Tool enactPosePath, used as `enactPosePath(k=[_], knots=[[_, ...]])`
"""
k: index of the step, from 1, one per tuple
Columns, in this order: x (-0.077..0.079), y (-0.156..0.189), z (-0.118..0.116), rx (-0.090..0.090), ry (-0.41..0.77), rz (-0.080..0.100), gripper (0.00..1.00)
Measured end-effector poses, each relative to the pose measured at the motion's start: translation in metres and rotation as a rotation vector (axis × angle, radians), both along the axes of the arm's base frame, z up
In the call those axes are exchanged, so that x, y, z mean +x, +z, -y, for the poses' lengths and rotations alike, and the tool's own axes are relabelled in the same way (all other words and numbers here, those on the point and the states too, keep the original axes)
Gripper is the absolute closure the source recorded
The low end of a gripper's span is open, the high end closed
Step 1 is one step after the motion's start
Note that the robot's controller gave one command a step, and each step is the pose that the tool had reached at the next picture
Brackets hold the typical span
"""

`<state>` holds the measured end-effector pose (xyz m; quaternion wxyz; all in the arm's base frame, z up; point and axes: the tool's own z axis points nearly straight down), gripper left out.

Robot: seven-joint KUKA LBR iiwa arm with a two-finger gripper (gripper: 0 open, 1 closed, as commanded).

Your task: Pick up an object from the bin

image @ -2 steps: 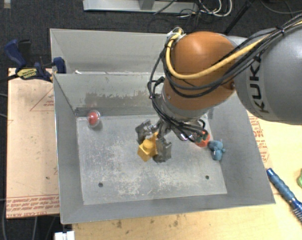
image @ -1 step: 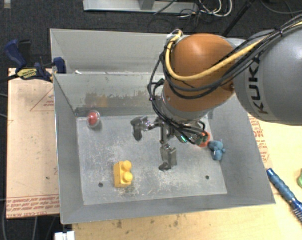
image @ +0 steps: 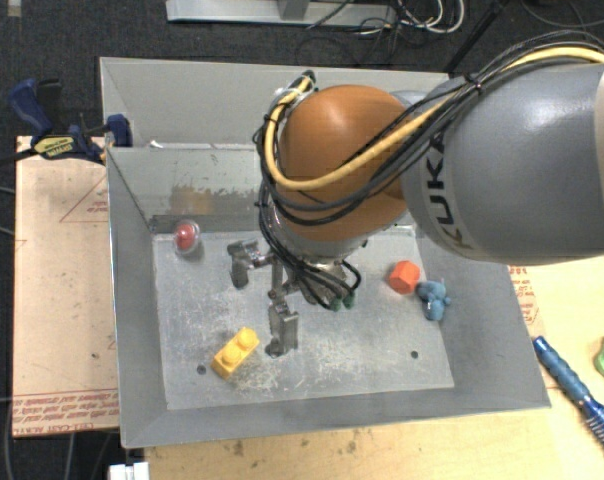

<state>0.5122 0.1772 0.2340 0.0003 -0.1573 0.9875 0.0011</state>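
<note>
My gripper (image: 261, 306) hangs over the middle of the bin floor, open, with one finger (image: 240, 266) toward the back left and the other (image: 282, 332) toward the front. Only bare bin floor shows between them. A yellow blocky toy (image: 235, 352) lies at the front left, just left of the front finger and apart from it. A small red ball (image: 186, 236) rests near the back left wall, left of the other finger.
An orange block (image: 403, 277) and a light blue lumpy piece (image: 434, 300) lie side by side at the right of the bin. The arm's orange cover and cables hide the back middle of the bin.
</note>
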Motion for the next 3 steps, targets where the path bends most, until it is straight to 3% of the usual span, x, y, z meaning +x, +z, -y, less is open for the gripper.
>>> enactPosePath(k=[1, 2, 3], knots=[[0.016, -0.129, -0.003, -0.002, 0.192, -0.005, 0.0], [0.03, -0.166, 0.01, -0.002, 0.242, -0.002, 0.0], [0.031, -0.164, 0.009, 0.0, 0.242, 0.001, 1.0]])
